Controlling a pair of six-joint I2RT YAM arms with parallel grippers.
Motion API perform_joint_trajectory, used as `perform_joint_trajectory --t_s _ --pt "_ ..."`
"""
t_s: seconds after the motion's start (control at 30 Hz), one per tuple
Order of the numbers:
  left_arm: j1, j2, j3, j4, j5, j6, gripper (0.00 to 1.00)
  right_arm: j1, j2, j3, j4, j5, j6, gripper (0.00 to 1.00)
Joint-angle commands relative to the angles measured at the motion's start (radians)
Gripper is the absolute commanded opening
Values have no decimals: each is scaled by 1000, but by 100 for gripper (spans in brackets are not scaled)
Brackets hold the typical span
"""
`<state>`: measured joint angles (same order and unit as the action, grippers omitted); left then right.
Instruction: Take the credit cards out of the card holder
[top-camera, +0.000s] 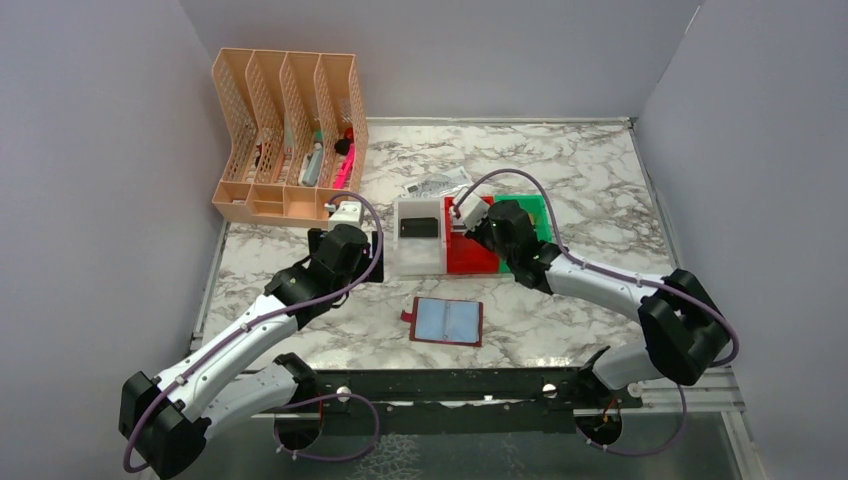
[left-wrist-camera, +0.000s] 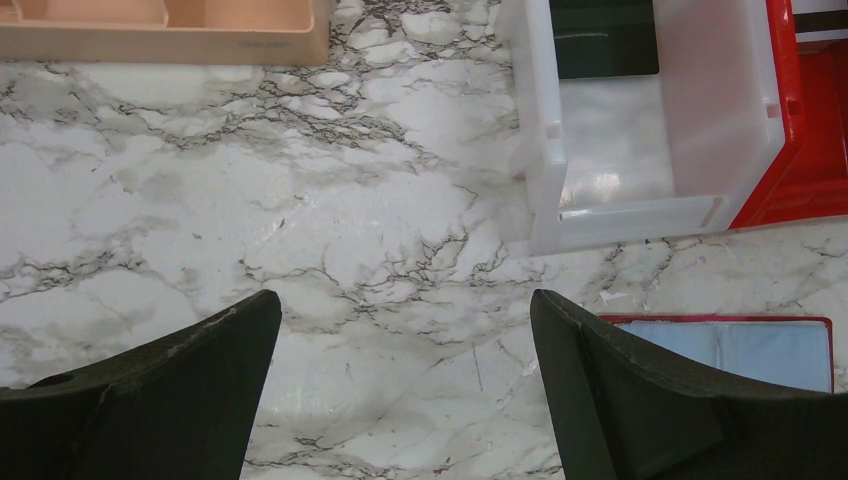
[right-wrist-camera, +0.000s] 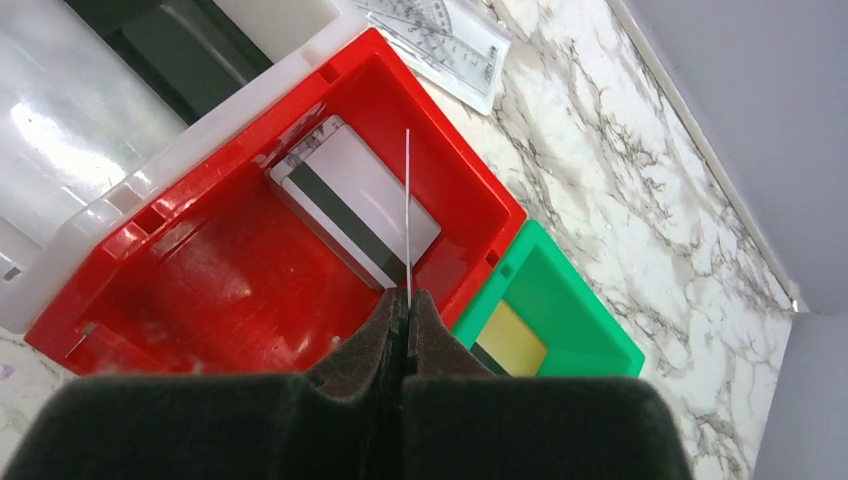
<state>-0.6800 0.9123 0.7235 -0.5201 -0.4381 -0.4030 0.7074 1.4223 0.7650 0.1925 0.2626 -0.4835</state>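
Three open bins stand in a row at the middle of the bench (top-camera: 600, 180), sides touching. The white bin (top-camera: 418, 260) on the left holds a black card (top-camera: 418, 228) at its far end. The red bin (right-wrist-camera: 200, 290) in the middle holds a pale card (right-wrist-camera: 355, 205) with a dark stripe, lying flat toward its far end. The green bin (right-wrist-camera: 560, 300) on the right holds a gold-yellow card (right-wrist-camera: 510, 340). A peach slotted desk organizer (top-camera: 285, 140) with pens in it stands at the far left corner. A flat clear ruler (right-wrist-camera: 440, 40) lies just behind the bins.

The card holder (top-camera: 446, 321) lies open and flat near the middle of the near edge, its bluish sleeves facing up, apart from both grippers.

The right gripper (right-wrist-camera: 405, 305) is pressed together on a thin card (right-wrist-camera: 408, 220), seen edge-on and held upright above the red bin. The left gripper (left-wrist-camera: 405, 300) stands wide apart over bare marble just left of the white bin, holding and touching nothing.

Both arms reach inward from the near corners, elbows bent and wrists pointing down.
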Motion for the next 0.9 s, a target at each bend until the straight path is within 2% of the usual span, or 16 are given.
perform_joint_trajectory --t_s 0.0,0.5,0.87 --pt "7 -2 -9 -9 0 1 99 -1 54 47 48 -13 -94 1" --pt "10 22 -5 -9 22 5 99 -20 274 152 147 -4 -322 3" --pt "15 34 -1 -9 31 9 99 -23 365 151 175 -49 -393 4"
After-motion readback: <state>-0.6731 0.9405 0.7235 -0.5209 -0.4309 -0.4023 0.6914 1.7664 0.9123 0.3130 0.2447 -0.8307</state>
